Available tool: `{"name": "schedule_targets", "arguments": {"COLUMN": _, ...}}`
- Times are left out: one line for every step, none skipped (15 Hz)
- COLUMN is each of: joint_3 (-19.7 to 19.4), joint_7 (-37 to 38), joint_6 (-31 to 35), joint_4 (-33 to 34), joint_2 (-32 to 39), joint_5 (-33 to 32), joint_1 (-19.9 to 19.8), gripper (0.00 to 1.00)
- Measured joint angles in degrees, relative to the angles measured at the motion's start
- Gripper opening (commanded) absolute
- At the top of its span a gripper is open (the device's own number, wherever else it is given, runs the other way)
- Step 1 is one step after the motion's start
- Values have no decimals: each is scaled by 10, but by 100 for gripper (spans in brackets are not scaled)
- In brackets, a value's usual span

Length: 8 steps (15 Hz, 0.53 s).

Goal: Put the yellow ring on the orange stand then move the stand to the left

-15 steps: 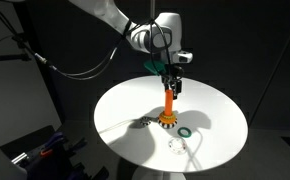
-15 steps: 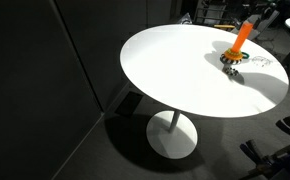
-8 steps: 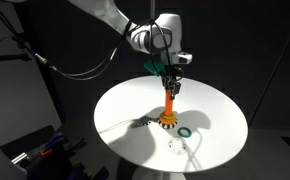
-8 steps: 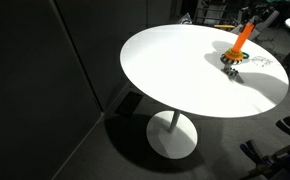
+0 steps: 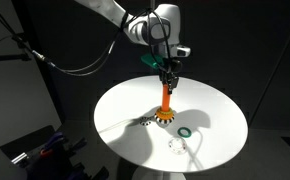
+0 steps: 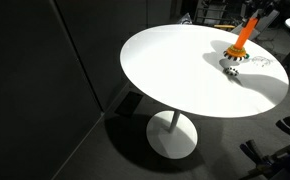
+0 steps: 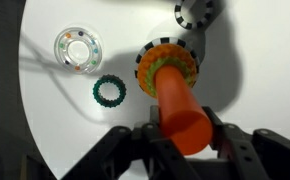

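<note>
In every view we see the yellow ring (image 7: 156,61) seated round the foot of the orange stand (image 7: 181,108), which an exterior view shows upright near the bench's (image 5: 217,112) middle, the gripper's (image 5: 166,74) jaws clamped on its top.

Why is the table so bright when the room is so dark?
In both exterior views light falls mostly on the table, so the room around looks black; in an exterior view the stand throws a grey shadow. In the wrist view the table glares white and the stand's top, near the camera, looks big and blurry.
</note>
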Motion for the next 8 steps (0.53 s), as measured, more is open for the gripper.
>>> {"name": "schedule_targets", "arguments": {"joint_3": 2, "joint_7": -5, "joint_6": -2, "joint_4": -4, "joint_2": -9, "joint_5": 0, "joint_1": 0, "gripper": 19}}
{"name": "schedule_targets", "arguments": {"joint_3": 4, "joint_7": -10, "joint_6": -3, "joint_4": -12, "joint_2": -20, "joint_5": 0, "joint_1": 0, "gripper": 19}}
{"name": "schedule_targets", "arguments": {"joint_3": 6, "joint_7": -16, "joint_6": -3, "joint_4": -21, "joint_2": -30, "joint_5": 0, "joint_1": 0, "gripper": 19}}
{"name": "schedule_targets", "arguments": {"joint_3": 8, "joint_7": -23, "joint_6": -3, "joint_4": -33, "joint_2": -42, "joint_5": 0, "joint_1": 1, "gripper": 19}}
{"name": "schedule_targets", "arguments": {"joint_3": 10, "joint_7": -29, "joint_6": -2, "joint_4": -47, "joint_2": -54, "joint_5": 0, "joint_1": 2, "gripper": 19}}
{"name": "schedule_targets", "arguments": {"joint_3": 13, "joint_7": -34, "joint_6": 0, "joint_4": -64, "joint_2": -67, "joint_5": -1, "joint_1": 3, "gripper": 19}}
{"name": "schedule_targets", "arguments": {"joint_3": 16, "joint_7": -38, "joint_6": 3, "joint_4": -80, "joint_2": -78, "joint_5": -1, "joint_1": 5, "gripper": 19}}
{"name": "schedule_targets", "arguments": {"joint_3": 19, "joint_7": -42, "joint_6": 7, "joint_4": -98, "joint_2": -90, "joint_5": -2, "joint_1": 8, "gripper": 19}}
